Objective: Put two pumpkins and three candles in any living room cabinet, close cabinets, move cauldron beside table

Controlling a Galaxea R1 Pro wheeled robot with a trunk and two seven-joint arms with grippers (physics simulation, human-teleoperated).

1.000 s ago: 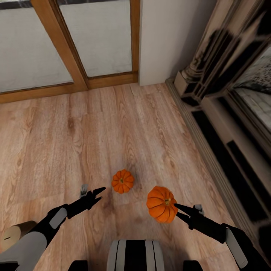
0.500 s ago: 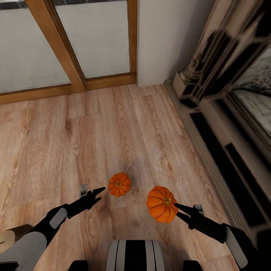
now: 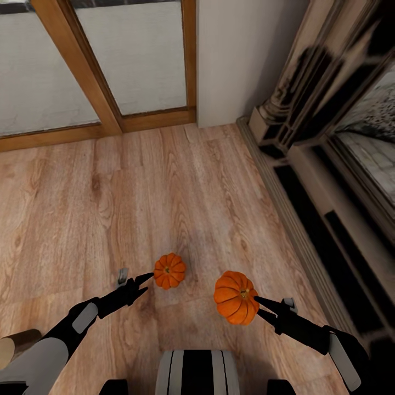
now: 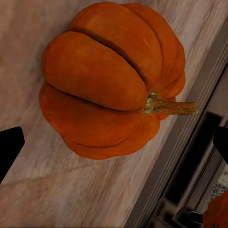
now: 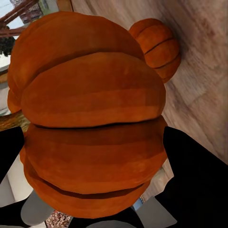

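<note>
One small orange pumpkin (image 3: pixel 169 271) rests on the wood plank floor, just off the tips of my left gripper (image 3: pixel 149 282), which is open. In the left wrist view that pumpkin (image 4: pixel 111 80) lies on the floor ahead of my open left gripper (image 4: pixel 114 147), stem sideways. A second pumpkin (image 3: pixel 236 297) hangs above the floor, with my right gripper (image 3: pixel 257 305) shut on it. It fills the right wrist view (image 5: pixel 92 118) between the black fingers (image 5: pixel 199 180), with the floor pumpkin (image 5: pixel 156 42) behind it. A beige candle (image 3: pixel 15 344) stands on the floor, half hidden by my left arm.
An ornate stone fireplace (image 3: pixel 329 164) with a raised hearth edge runs along the right. Wood-framed glass doors (image 3: pixel 104 82) and a white wall section (image 3: pixel 241 55) close off the back. My trunk (image 3: pixel 196 373) sits at the lower middle.
The whole view has shifted left, so the camera moved. The floor pumpkin now sits closer to my left fingertips. Both arms keep their pose, and the right one still holds its pumpkin.
</note>
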